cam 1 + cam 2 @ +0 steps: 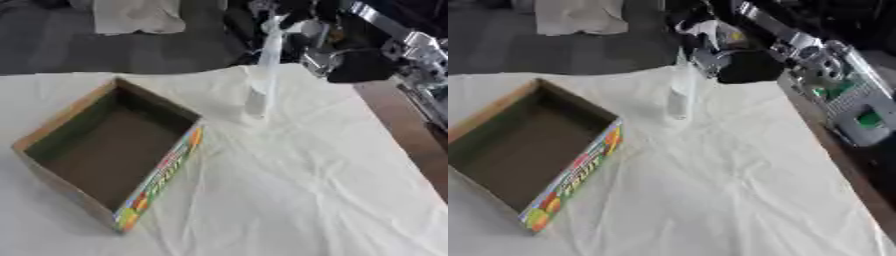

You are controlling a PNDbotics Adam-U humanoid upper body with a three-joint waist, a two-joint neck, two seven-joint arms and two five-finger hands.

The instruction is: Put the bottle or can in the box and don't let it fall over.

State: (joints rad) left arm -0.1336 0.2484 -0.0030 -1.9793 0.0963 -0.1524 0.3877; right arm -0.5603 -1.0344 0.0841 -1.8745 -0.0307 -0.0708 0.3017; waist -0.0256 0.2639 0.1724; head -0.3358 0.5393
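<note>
Currently right hand [302, 30] is gripping the bottle [262, 80] near its top; bottle is standing upright on the counter [297, 190], just beside the box [157, 175]. Box is sitting empty. Transfer into box not yet done; left hand out of view.

Open cloth [297, 190] right of box [105, 150]; box mouth unobstructed; upright bottle [260, 85] just beyond its far corner

A brown cardboard box [109, 150] at left shows a bright multicoloured printed side. A pale, clear bottle [261, 85] stands upper centre. The surface [289, 190] wears cream cloth. The robot hand [346, 60] is black and silver.
</note>
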